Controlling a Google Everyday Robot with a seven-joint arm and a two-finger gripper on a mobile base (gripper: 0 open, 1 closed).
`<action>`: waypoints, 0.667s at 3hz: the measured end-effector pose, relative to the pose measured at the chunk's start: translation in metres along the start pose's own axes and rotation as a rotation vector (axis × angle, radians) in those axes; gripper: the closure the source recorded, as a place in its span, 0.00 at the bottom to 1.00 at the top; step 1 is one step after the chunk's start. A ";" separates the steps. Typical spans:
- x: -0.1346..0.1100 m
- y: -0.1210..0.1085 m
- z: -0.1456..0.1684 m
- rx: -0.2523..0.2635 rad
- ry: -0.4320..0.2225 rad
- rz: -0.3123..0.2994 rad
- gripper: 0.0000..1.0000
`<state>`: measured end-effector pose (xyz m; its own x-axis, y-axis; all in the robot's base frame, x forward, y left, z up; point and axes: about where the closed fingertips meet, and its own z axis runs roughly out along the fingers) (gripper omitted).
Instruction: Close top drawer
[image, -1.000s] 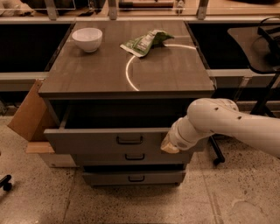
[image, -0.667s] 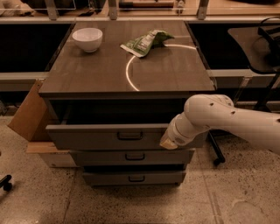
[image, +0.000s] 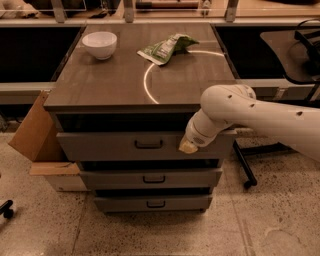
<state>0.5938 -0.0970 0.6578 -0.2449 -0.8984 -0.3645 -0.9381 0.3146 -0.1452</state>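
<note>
closing push is the step in hand, and we judge it well along. the top drawer (image: 110, 147) sits right under the cabinet top (image: 100, 90), and the dark gap above its front suggests to us that it is a little way out. the gripper (image: 188, 146) rests against the right part of that front, just right of the dark bar handle (image: 148, 144); we cannot tell whether it is open or closed. the next move, as we see it, calls for a steady push straight toward the far side, holding contact until the front lines up with the two lower drawers (image: 150, 179). since the contact is off-centre, we would push evenly so the drawer does not skew.
</note>
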 end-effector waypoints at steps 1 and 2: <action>0.000 0.000 0.000 0.000 0.000 0.000 1.00; 0.001 0.008 -0.006 -0.007 -0.026 -0.011 1.00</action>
<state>0.5848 -0.0971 0.6617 -0.2285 -0.8936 -0.3865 -0.9422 0.3028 -0.1431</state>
